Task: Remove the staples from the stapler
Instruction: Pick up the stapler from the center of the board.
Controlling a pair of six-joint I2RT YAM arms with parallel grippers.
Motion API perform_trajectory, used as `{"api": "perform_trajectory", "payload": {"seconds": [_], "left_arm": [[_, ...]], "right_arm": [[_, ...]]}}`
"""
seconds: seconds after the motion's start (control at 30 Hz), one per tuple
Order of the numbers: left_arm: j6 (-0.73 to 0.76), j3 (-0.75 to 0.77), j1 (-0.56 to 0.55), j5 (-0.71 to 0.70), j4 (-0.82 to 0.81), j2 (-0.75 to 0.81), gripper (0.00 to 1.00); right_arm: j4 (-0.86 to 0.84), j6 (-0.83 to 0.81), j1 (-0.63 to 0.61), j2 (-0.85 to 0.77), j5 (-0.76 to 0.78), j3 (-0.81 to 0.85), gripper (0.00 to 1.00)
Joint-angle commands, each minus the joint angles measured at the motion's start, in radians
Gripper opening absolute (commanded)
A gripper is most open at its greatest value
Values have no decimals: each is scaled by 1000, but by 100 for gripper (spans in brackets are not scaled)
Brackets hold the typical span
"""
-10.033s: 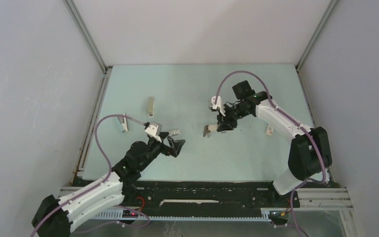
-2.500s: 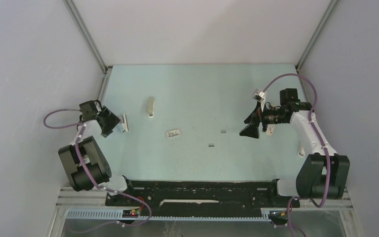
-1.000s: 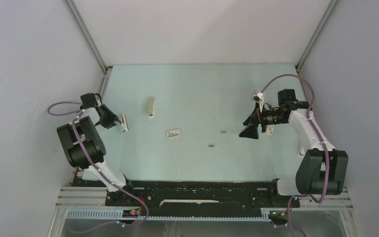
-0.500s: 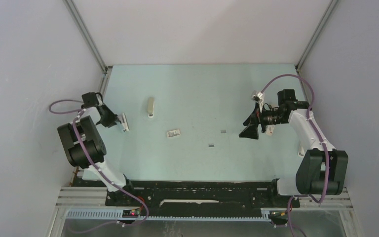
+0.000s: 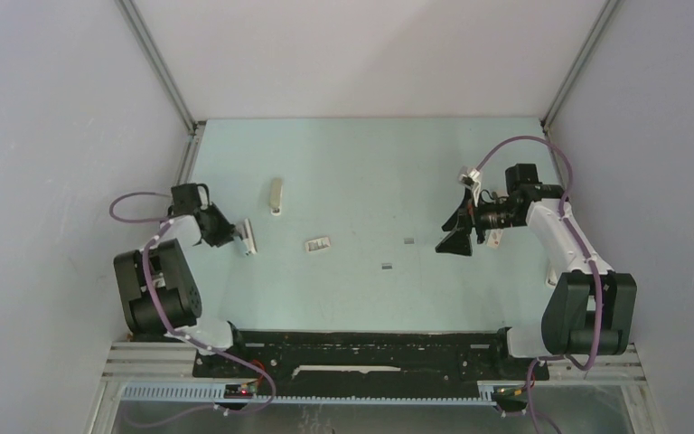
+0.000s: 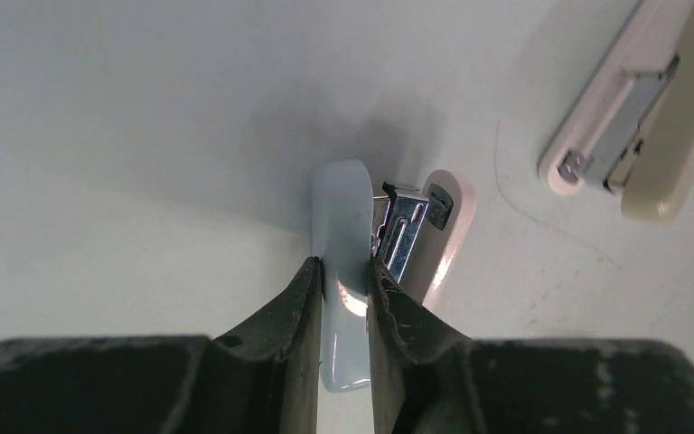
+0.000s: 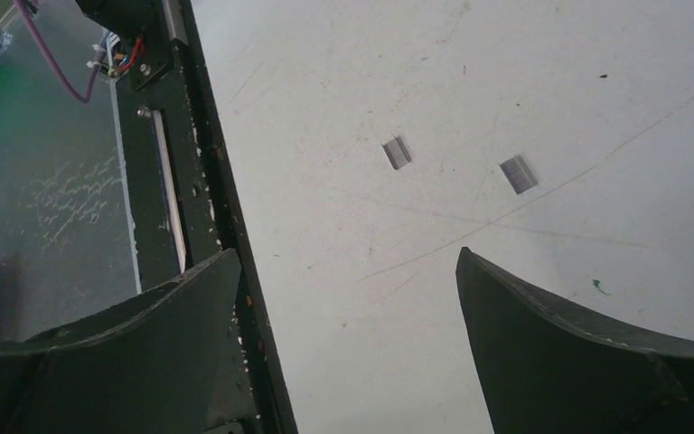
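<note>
1. Stapler (image 5: 248, 237) (image 6: 342, 203): small and white, it sits near the left edge of the desk (image 5: 361, 163), about halfway between the far and near edges. Whether it rests on the desk or hangs just above it cannot be told.
2. The left wrist view shows it hinged open, with the white top arm on one side, the metal magazine just beside it and a pale base beyond that.
3. The left jaws are clamped on the stapler's white top arm, with one of the fingers (image 6: 300, 303) against each long side.
4. The right jaws stand wide apart and hold nothing. They are over the right half of the desk and point towards its middle.
5. The staples (image 5: 407, 240) (image 7: 518, 174) are two short dark-grey strips lying flat on the desk, apart from each other, between the desk's middle and the right jaws. The second strip (image 5: 387, 267) (image 7: 398, 152) lies nearer the near edge.
6. A beige stapler (image 5: 276, 197) (image 6: 628, 117) lies closer to the far edge than the white one and does not touch it. It is also open, with its metal magazine showing.
7. A small white box (image 5: 317, 244) lies near the middle of the desk, between the stapler and the staples.
</note>
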State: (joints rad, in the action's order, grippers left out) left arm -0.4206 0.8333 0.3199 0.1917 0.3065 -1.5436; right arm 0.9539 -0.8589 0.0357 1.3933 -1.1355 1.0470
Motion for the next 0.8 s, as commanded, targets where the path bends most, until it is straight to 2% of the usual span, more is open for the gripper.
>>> {"api": "perform_trajectory", "payload": {"seconds": [0.0,0.33,0.57,0.77], "left_arm": [[-59,-66,-78,18,-39,93,17],[-175,-198,-283,-36,-62,246,17],[-216,-296,-356,-46,-88,366,17],[-242,-377,-389,-32,-106,468,17]], "right_arm": [[-2,5,-32,15,-36,9,100],[-84,133,-175,42,-69,7,100],[-414,460,-336,42,-45,-76,100],[-703,735,-485,97,41,-86,100]]}}
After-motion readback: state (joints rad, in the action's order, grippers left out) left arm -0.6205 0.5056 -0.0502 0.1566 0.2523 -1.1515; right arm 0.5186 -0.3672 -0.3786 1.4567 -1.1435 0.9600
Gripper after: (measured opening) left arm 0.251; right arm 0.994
